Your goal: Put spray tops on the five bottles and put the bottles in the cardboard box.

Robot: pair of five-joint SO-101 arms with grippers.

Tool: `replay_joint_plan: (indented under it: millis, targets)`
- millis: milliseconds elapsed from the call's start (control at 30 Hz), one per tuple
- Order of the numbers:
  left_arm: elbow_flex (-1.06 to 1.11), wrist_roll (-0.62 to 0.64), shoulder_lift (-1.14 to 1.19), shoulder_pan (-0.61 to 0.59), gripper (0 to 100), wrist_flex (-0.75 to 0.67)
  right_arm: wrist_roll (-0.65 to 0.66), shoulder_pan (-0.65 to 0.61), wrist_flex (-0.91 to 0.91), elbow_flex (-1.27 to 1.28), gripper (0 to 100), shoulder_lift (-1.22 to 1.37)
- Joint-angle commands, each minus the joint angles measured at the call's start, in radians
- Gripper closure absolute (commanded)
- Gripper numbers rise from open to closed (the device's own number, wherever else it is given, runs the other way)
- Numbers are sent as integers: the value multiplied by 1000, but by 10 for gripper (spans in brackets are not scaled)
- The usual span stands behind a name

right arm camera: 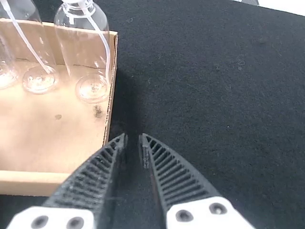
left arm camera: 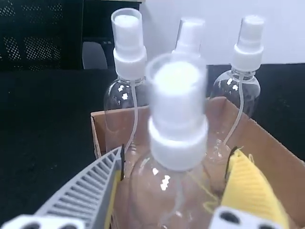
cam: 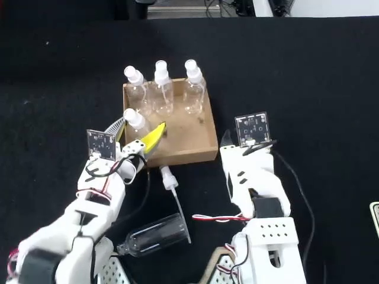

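Four bottles are standing upright in the cardboard box (cam: 201, 155), each wearing a white spray top. Three of them (cam: 163, 89) are lining the box's far wall in a row. The fourth bottle (left arm camera: 176, 124) is standing nearer the arms, by the box's left wall. The left tool (cam: 142, 124) is bracketing this fourth bottle, with its grey finger (left arm camera: 95, 186) on one side and its yellow finger (left arm camera: 248, 186) on the other. Its jaws are standing wide apart. A thin gap seems to be showing at each side of the bottle, so the tool appears to be gripping nothing, though the close wrist view is leaving this uncertain.

The fifth bottle (cam: 155, 235) is lying on its side on the black surface (cam: 308, 89), between the two arms' bases and well short of the box. Its neck is carrying no top. A loose spray top (cam: 169, 176), with its long dip tube trailing toward that bottle, is lying on the surface just in front of the box's near wall.

The right tool (right arm camera: 133, 139) is hovering beside the box's near right corner. Its black fingers are sitting almost together, with only a narrow slit between the tips, and are holding nothing.
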Motion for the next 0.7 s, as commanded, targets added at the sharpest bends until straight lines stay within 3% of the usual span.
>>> replay_joint_plan:
  millis: [0, 333, 467, 667]
  targets:
    - [-8, 15, -181, 2, 679, 153, 2, 11, -32, -12, 973, -15]
    - [-68, 77, -635, 15, 679, 896, 2, 9, -32, -12, 973, -15]
    - [-68, 87, -779, 15, 679, 1077, 2, 9, -32, -12, 973, -15]
    - [-96, 232, -1026, 25, 679, 1321, 2, 9, -32, -12, 973, -15]
